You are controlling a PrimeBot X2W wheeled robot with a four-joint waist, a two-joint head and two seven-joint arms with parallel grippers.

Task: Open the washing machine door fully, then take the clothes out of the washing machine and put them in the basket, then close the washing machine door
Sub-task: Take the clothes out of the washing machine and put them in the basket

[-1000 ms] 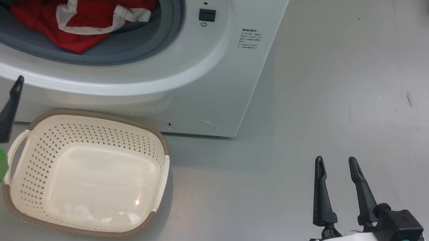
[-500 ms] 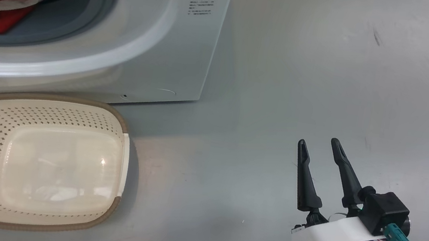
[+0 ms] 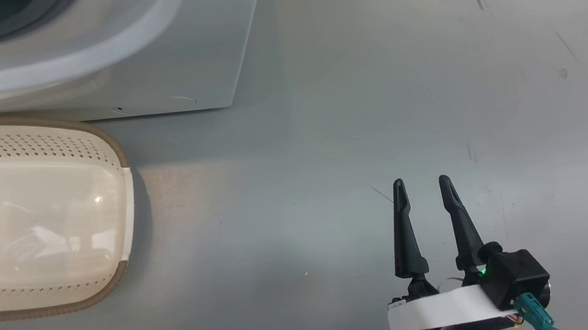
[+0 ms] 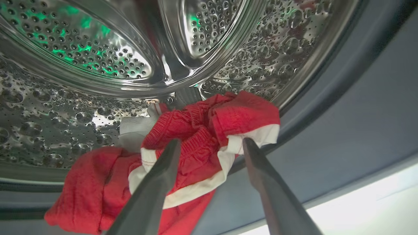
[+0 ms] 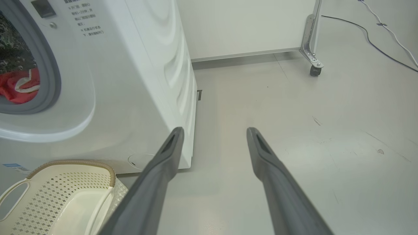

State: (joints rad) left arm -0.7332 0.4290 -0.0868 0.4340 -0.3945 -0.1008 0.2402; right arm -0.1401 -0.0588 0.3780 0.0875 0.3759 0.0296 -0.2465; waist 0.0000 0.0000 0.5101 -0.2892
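On the grey floor I see the washing machine at far left, and the basket just nearer.

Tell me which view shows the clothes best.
Left wrist view: the clothes lie close up at the mouth of the drum, red with white trim. Right wrist view shows a small patch at its left edge; head view, a sliver.

This looks like a robotics lab or test hall rather than a home: the washing machine stands free on a bare, scuffed grey floor, near a white partition on a caster, with cables trailing loose.
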